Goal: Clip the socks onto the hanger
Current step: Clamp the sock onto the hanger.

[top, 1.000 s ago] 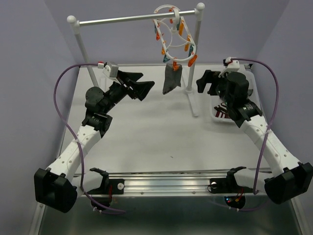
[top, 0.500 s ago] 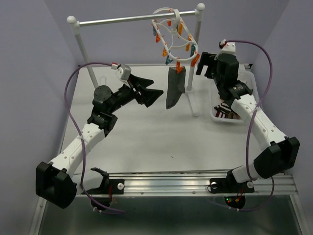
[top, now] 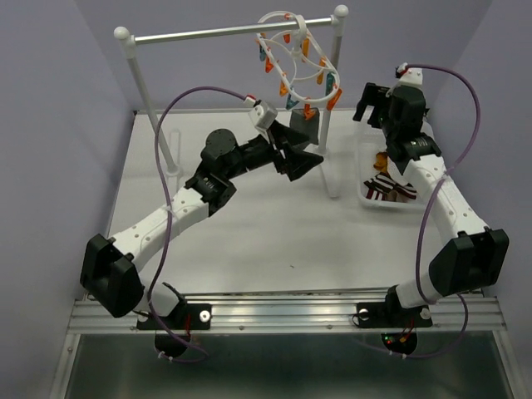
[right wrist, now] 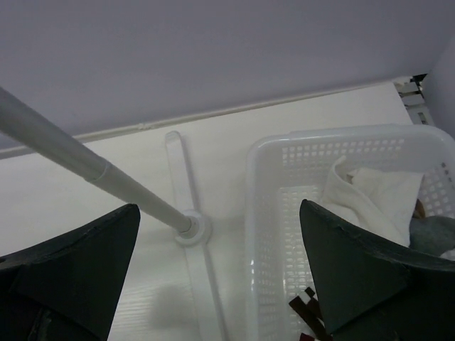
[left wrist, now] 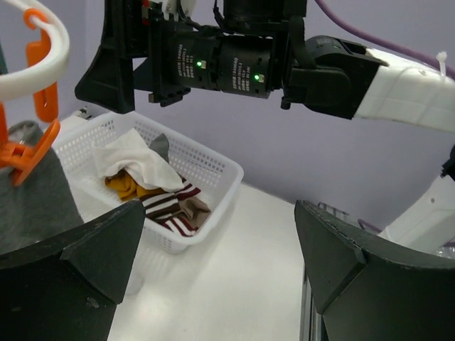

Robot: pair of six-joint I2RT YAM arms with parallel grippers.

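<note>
Scene: a white table (top: 249,224) seen from above, with a metal rail stand (top: 224,32) across the top of the frame and two robot arms reaching up from the bottom edge.
Hanger: the white oval hanger (top: 293,58) hooks over the rail at upper centre, with small orange and teal clips dangling from it.
Clipped sock: one grey sock (top: 304,126) hangs below the hanger, pinched by an orange clip (left wrist: 28,153) at the left edge of the left wrist view.
Remaining socks: the other socks (left wrist: 153,181), white, mustard and brown-striped, lie heaped in a white perforated basket (right wrist: 284,153) at the right of the overhead view.
Left gripper: the left gripper (top: 303,155) sits at centre, just beside the hanging sock, jaws spread wide and nothing between them.
Right gripper: the right gripper (top: 371,101) hovers at upper right, above the basket's far end, jaws likewise wide apart and empty; its own camera looks down on the basket rim and the stand's foot.
Step in hand: judging from this, one sock is done and the task is between socks, at the fetch of another.
Next move: the right gripper would likely need to drop into the basket and pinch a single sock from the heap, then carry it to a free clip. The left gripper seems placed to steady the hanger or press a clip open.
</note>
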